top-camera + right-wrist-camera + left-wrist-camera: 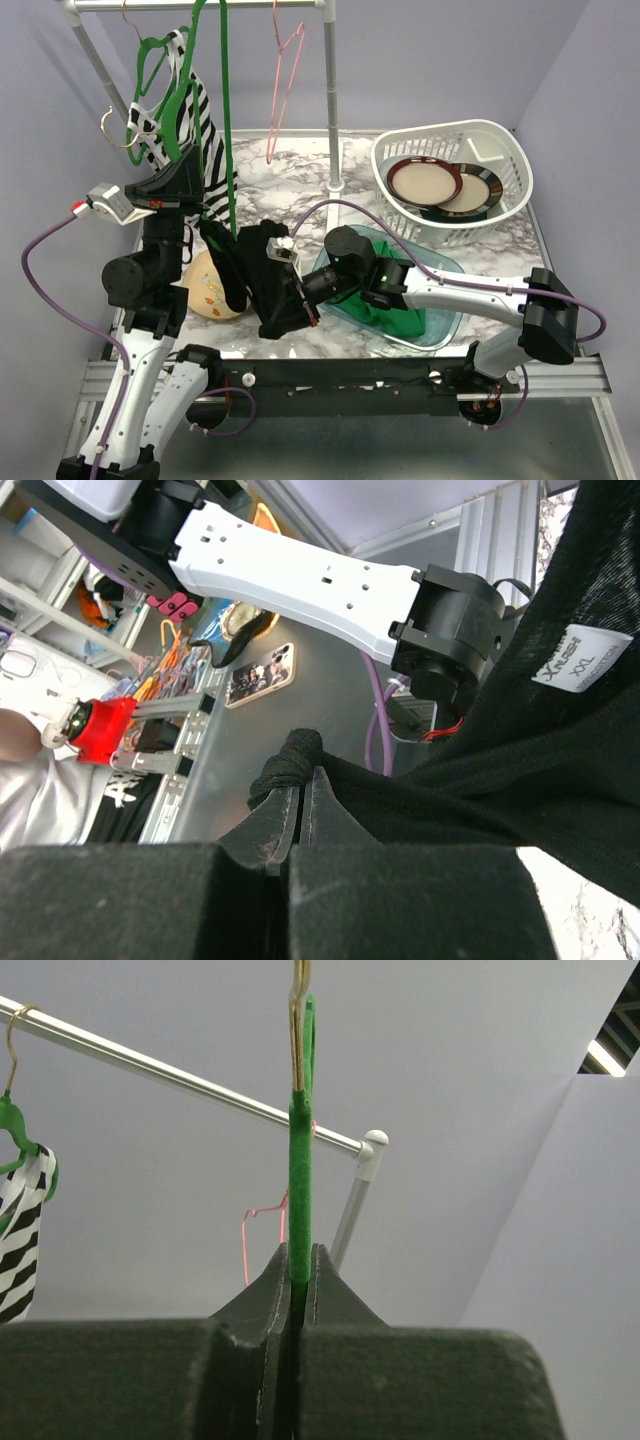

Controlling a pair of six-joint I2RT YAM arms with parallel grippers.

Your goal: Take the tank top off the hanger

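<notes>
The green hanger (226, 120) is held in the air, free of the rack rod, tilted nearly edge-on. My left gripper (196, 196) is shut on its shoulder, near the hook; in the left wrist view the green bar (300, 1170) rises from between the closed jaws of that gripper (300, 1258). The black tank top (256, 280) droops below the hanger over the table's front left. One strap reaches up toward the left gripper. My right gripper (303, 292) is shut on a bunched edge of the tank top (500, 760), as the right wrist view (303, 778) shows. Whether the strap still loops the hanger is hidden.
A striped garment (205, 120) on another green hanger and a bare pink hanger (283, 80) hang on the rod (200, 5). A rack post (334, 110) stands mid-table. A white basket (510, 160) with plates sits at the back right. A clear bin (440, 265) holds green cloth. A tan object (205, 290) lies at the front left.
</notes>
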